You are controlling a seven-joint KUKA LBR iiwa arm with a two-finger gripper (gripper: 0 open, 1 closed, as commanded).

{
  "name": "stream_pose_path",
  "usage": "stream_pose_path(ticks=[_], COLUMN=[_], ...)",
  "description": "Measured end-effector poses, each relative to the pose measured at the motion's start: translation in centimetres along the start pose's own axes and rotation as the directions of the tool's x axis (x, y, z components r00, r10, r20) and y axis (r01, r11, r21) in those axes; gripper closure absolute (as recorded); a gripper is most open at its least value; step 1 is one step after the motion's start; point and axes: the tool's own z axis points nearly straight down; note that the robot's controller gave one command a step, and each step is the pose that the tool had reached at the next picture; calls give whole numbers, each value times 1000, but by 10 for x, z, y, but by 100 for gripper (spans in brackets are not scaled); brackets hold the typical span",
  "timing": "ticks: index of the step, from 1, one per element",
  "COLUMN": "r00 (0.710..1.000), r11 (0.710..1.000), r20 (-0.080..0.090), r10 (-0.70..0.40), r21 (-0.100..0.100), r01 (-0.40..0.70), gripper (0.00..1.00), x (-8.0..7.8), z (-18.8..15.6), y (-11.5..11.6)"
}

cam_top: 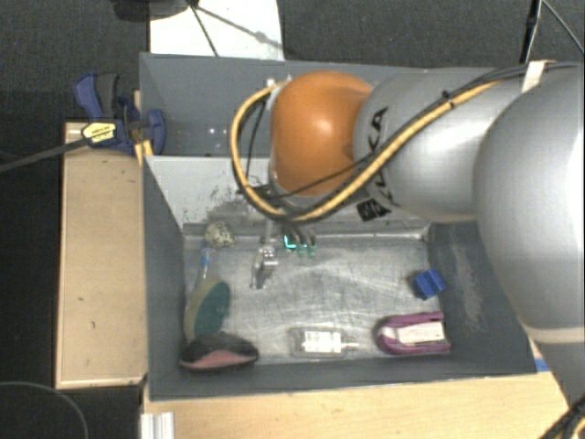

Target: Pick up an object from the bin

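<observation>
The gripper hangs over bare floor toward 11 o'clock in the bin. Whether it is released or clenched I cannot tell, and nothing shows in it. Nearest are a grey lump at its 10 o'clock and a green oval pad at 7. By my judgement, the pick is not yet made.

1. I see the grey metal bin, its floor bare in the middle.
2. Along its near wall lie a dark pink-edged pad, a clear small bottle and a purple-and-white case.
3. A small blue block lies at the right, and a green oval pad at the left.
</observation>
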Motion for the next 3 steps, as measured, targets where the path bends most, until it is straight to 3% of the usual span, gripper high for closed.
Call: stream_pose_path(ticks=[1,2,3], r00=[861,432,157], r11=[861,432,157], r20=[4,8,2], r10=[-509,-902,-988], r21=[1,9,5], r01=[509,902,988], gripper=[0,0,0], x=[23,-12,0], z=[90,58,56], y=[61,66,75])
